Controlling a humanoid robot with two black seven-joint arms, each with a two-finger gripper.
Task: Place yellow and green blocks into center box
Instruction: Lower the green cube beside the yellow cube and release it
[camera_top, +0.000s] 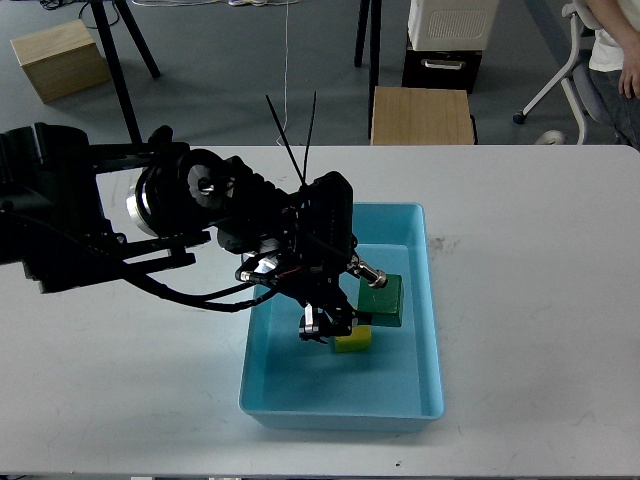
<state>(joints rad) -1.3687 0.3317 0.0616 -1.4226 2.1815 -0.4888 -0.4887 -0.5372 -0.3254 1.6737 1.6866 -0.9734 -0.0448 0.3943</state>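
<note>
White table (530, 300), light blue tray (420, 300), grey floor (230, 80) behind.

— What does my left arm (150, 215) look like from the head camera?

— Black all over, built of blocky housings and open bracket frames. There's a round silver-white disc on one joint and a black hub with a small metal centre.

— Cables?

— Black ones looped underneath, a bit of red wire near the left gripper (322, 328) — plus two thin black zip-tie tails sticking up. Some silver metal shows at the tips.
</note>
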